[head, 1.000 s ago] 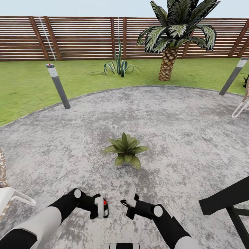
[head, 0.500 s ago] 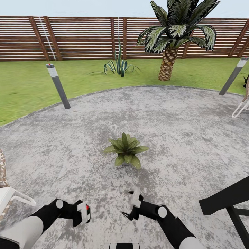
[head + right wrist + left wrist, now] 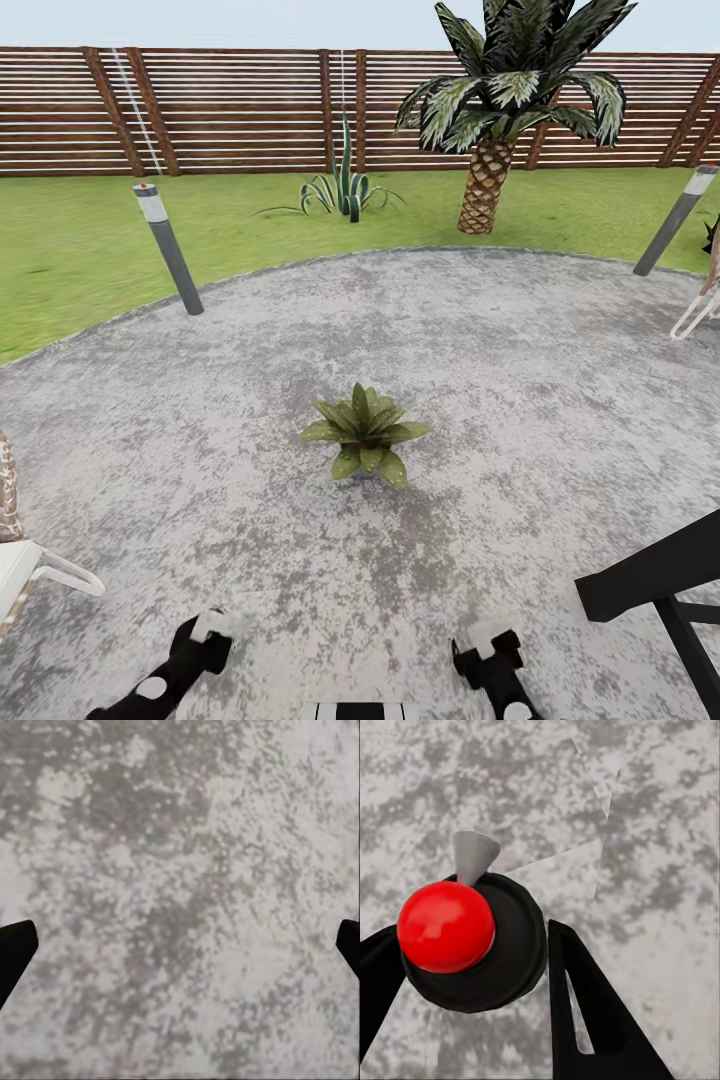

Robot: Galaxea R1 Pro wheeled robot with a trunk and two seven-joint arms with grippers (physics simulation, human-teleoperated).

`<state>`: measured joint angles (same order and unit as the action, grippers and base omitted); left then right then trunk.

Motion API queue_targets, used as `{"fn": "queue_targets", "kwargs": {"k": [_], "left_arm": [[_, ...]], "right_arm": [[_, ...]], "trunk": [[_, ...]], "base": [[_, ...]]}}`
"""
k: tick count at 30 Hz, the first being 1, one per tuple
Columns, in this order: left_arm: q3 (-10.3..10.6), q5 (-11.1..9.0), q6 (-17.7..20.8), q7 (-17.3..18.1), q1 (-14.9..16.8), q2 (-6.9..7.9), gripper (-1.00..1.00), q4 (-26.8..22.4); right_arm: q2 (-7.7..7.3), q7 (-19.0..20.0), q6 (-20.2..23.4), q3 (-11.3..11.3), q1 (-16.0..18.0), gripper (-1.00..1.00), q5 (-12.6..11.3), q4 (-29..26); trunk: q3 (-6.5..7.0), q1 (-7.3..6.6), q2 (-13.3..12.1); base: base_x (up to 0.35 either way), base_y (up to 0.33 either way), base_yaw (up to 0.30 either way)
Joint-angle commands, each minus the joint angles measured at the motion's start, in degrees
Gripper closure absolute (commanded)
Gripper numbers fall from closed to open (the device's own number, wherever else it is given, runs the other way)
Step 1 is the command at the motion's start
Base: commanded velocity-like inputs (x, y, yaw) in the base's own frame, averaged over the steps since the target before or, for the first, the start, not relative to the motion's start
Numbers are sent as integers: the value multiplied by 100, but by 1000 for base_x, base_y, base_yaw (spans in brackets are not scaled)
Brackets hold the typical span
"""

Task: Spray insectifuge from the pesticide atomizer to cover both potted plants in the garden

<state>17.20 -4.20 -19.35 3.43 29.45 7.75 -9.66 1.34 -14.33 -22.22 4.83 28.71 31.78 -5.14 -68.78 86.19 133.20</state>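
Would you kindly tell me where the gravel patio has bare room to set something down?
Bare gravel surrounds the low green potted plant, widest toward the grey bollard lamp and the lawn. It is crowded near the black slatted furniture and the white chair frame.

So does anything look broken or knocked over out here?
Nothing stands out. The potted plant sits upright on the gravel patio, and the pesticide atomizer is held between the left gripper fingers, with nothing spilled.

Gravel patio (image 3: 520, 340), lawn (image 3: 80, 240) round its far edge.
Potted plant (image 3: 365, 432) sits mid-patio; bollard lamp (image 3: 168, 250) at 10 o'clock on the rim, another (image 3: 678, 220) at 2; black frame (image 3: 660, 590) at 4.
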Motion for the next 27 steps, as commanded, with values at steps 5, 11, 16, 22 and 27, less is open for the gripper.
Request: {"fn": "queue_targets", "kwargs": {"k": [5,11,16,22,27], "left_arm": [[28,-814,-121,-386,-223,-58,100,14],[21,-1257,-134,-400,-316,-41,100,88],[26,-1284,-198,-399,-385,-37,100,156],[26,-1299,-226,-400,-389,-74,100,136],[29,-1294,-230,-396,-393,-72,100,140]], "right_arm": [[15,-386,-320,210,-69,-100,-1249,91],[86,-373,-344,194,-76,-100,-1848,179],[85,-376,-336,196,-190,-100,-1861,362],[78,-378,-336,195,-487,-100,-1860,373],[77,-377,-336,194,-506,-100,-1860,374]], "trunk": [[-4,-1,2],[-4,-1,2],[-4,-1,2],[-4,-1,2],[-4,-1,2]], "base": [[0,0,0],[0,0,0],[0,0,0],[0,0,0],[0,0,0]]}}
